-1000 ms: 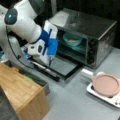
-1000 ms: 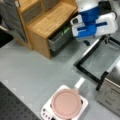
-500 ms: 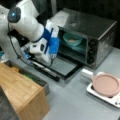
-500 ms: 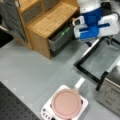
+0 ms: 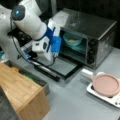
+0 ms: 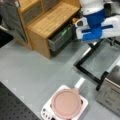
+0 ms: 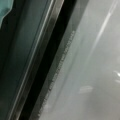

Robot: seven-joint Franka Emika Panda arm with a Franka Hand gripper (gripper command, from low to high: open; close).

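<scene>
A black toaster oven (image 5: pixel 100 35) stands at a front view's right with its glass door (image 5: pixel 60 66) folded down flat. A teal bowl (image 5: pixel 72 40) with something orange in it sits on the rack inside. My gripper (image 5: pixel 54 56), on a white and blue hand, hangs just over the open door, close in front of the oven's mouth. From above, the gripper (image 6: pixel 93 41) is over the door's (image 6: pixel 100 60) far edge. The wrist view shows the door glass (image 7: pixel 92 62), its dark hinge edge (image 7: pixel 56 57) and a corner of the teal bowl (image 7: pixel 5 7); no fingers show there.
A pink pan (image 5: pixel 106 85) sits on a white hotplate (image 6: pixel 47 111) near the oven's door. A wooden cabinet (image 6: pixel 50 22) with an open grey drawer (image 6: pixel 60 40) stands beside the arm. The door's black handle bar (image 5: pixel 47 72) juts toward the cabinet (image 5: pixel 22 97).
The arm has drifted a little to the right in a front view, bringing the hand closer to the oven's mouth over the open door.
</scene>
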